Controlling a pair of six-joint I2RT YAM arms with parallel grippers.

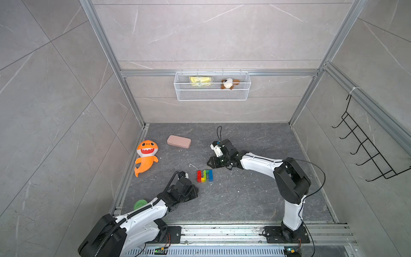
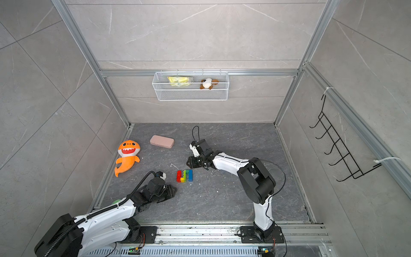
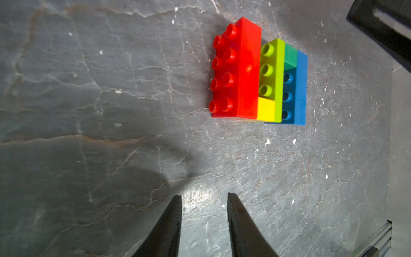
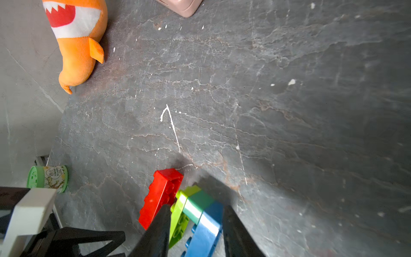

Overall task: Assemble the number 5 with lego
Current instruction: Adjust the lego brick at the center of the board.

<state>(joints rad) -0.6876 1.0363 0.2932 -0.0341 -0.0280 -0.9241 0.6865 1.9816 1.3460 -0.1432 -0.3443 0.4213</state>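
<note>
The lego (image 1: 204,175) (image 2: 184,175) lies flat on the dark slate floor, joined into one blocky piece. In the left wrist view its layers run red (image 3: 246,71), yellow (image 3: 265,109), lime green (image 3: 272,66), dark green (image 3: 290,56), blue (image 3: 301,89). My left gripper (image 1: 196,191) (image 3: 204,195) sits a little in front and left of it, open, with only bare floor between the fingers. My right gripper (image 1: 209,164) (image 4: 196,208) hovers just behind the stack, jaws apart. The bricks (image 4: 195,209) show beyond its fingers, untouched.
An orange shark plush (image 1: 146,155) and a pink case (image 1: 179,141) lie at the back left. A green tin (image 1: 140,204) sits by the left arm. A wire basket (image 1: 212,85) hangs on the back wall, a black hook rack (image 1: 367,146) on the right wall.
</note>
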